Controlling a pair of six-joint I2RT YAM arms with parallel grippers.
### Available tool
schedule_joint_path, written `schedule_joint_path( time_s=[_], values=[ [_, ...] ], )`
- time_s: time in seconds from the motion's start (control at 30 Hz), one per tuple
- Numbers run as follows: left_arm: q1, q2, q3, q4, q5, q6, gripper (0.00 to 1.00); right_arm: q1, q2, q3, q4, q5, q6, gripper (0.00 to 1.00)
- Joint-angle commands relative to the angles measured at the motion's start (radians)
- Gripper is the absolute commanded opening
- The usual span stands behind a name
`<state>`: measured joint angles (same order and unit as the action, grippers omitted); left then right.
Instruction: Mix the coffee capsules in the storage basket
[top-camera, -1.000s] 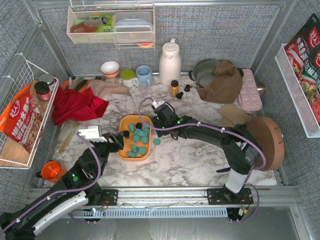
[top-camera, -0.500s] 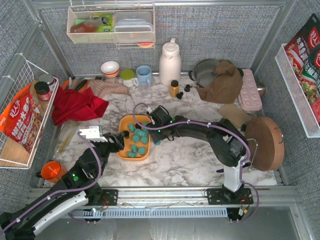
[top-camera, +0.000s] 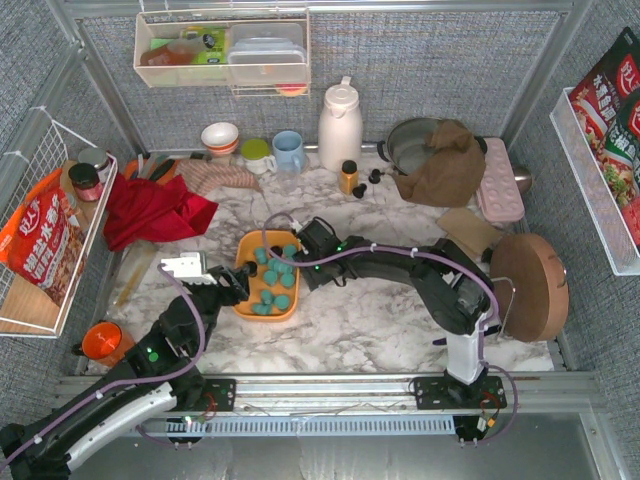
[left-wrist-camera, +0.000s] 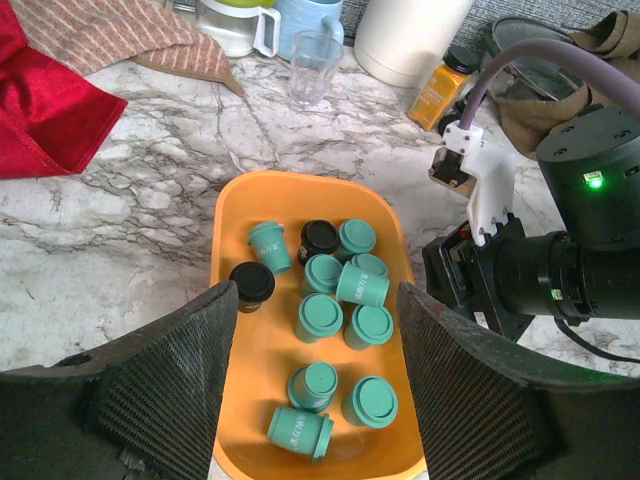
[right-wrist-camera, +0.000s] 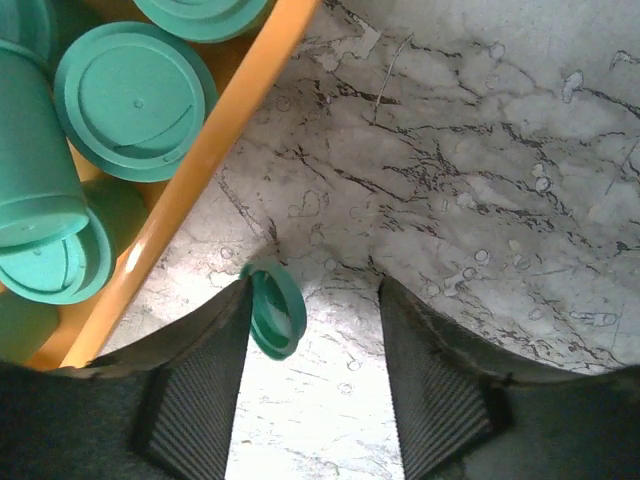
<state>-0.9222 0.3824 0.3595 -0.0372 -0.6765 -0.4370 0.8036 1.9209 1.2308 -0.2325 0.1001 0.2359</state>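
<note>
Teal, one stray coffee capsule (right-wrist-camera: 277, 310) lies tilted on the worktop (right-wrist-camera: 480, 180) just outside the storage basket (right-wrist-camera: 215, 150), against one finger of the right pincer (right-wrist-camera: 315, 330), which is spread and grips nothing; the left pincer (left-wrist-camera: 315, 300), wide and empty, hovers over the other capsules (left-wrist-camera: 360, 285), its fingers hiding the basket's near corners

Bright even light, soft shadows, sharp focus

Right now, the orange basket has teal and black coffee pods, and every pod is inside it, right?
Not every pod. The basket does hold teal and black coffee pods, but one teal pod lies outside it on the marble table, within the open right pincer. The right wrist view shows it.
</note>
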Motion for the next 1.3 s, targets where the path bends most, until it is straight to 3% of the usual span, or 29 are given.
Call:
schedule_joint_path(
  time_s=[0.0,0.1,0.27,0.37,0.47,0.97,1.27],
  values=[
    [0.000,0.000,-0.001,0.033,0.012,0.007,0.74,0.000,-0.005,-0.013,-0.012,0.021,0.012,0.52],
    [0.000,0.002,-0.002,0.037,0.011,0.008,0.74,-0.002,-0.008,-0.015,-0.006,0.016,0.018,0.40],
    [0.000,0.004,-0.002,0.039,0.013,0.008,0.74,-0.003,-0.008,-0.014,-0.003,0.008,0.026,0.33],
    [0.000,0.001,-0.004,0.037,0.013,0.006,0.74,-0.005,-0.015,-0.014,-0.008,0.001,0.029,0.20],
    [0.000,0.000,-0.005,0.038,0.012,0.006,0.74,-0.007,-0.021,-0.016,-0.013,-0.001,0.030,0.15],
    [0.000,-0.024,-0.004,0.030,0.006,0.011,0.74,-0.007,-0.123,0.016,-0.080,-0.014,-0.004,0.05],
    [-0.001,-0.036,0.007,0.021,-0.014,0.018,0.74,0.092,-0.203,0.209,-0.214,0.045,-0.087,0.05]
  ],
)
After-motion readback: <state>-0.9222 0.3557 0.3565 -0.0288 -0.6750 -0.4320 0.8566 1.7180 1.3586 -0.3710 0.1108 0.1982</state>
